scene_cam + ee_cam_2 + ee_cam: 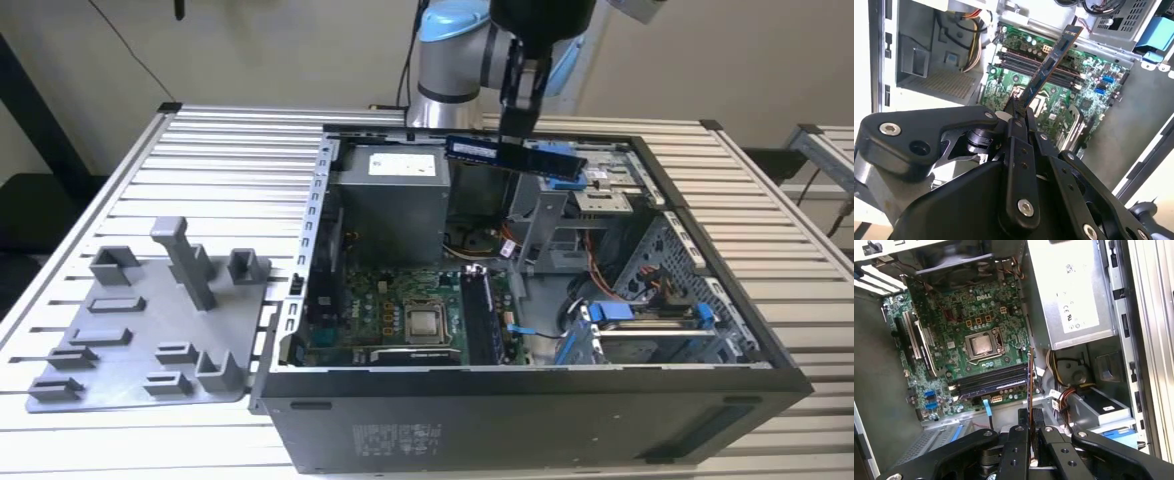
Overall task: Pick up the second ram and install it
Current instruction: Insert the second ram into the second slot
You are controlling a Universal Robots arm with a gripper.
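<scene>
Pickup is done: the gripper (513, 132) has its jaws clamped on the second ram (515, 154), held above the memory slots (990, 382) in the open computer case (534, 420), not yet seated.

The open case (534, 390) lies on the table (134, 170), with the holder plate (134, 345) just beside it at the exterior view's left and the arm base (447, 75) behind it. Inside, the board (400, 310) lies on the case floor, the power supply (394, 200) behind it and the drive cage (654, 320) at the exterior view's right. The ram (514, 153) hangs pinched in the gripper (515, 135) above the case, apart from the board.
</scene>
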